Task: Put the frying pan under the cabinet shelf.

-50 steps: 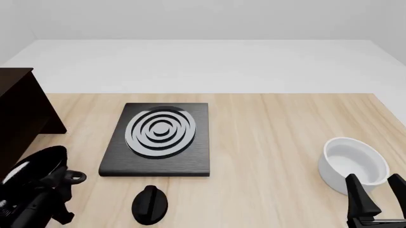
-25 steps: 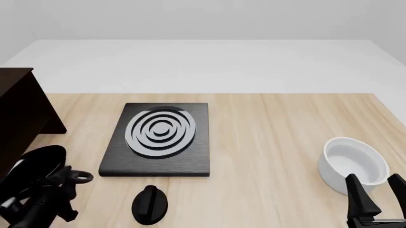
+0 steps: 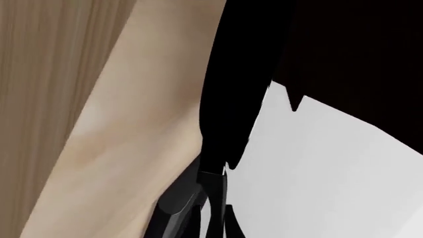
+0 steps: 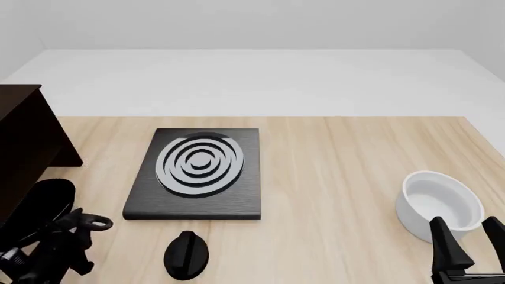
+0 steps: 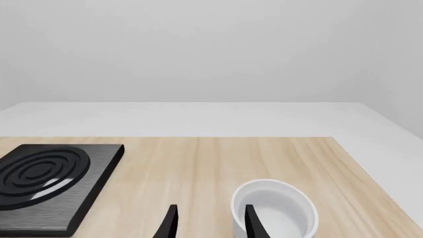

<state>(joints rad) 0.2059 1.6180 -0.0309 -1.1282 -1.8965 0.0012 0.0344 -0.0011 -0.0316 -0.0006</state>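
Only from the left wrist: left gripper (image 3: 205,210) clamped on the long black handle of the round shallow frying pan, dark fingers (image 3: 173,203) pressed to either side of that handle, light wooden table (image 3: 59,99) beyond. From the front, by contrast, just a dark tilted disc for the frying pan (image 4: 39,201), held off the table at the near left edge by the left gripper (image 4: 79,225), close beside the large dark brown wooden cabinet shelf (image 4: 23,148), not under it.

Only from the right wrist and front: right gripper (image 5: 210,225) with jaws apart, holding nothing, just beside the deep white bowl (image 5: 274,208). Also the black square slab with silver concentric rings (image 4: 197,171) mid-table and a small black rounded knob-like piece (image 4: 187,254) near its front edge.

Pale woodgrain tabletop (image 4: 339,165), plain light grey floor (image 4: 252,77) and wall behind.

Compared with a second ago: pan shifted slightly left towards the cabinet; right gripper (image 4: 465,242) and bowl (image 4: 438,204) unchanged.
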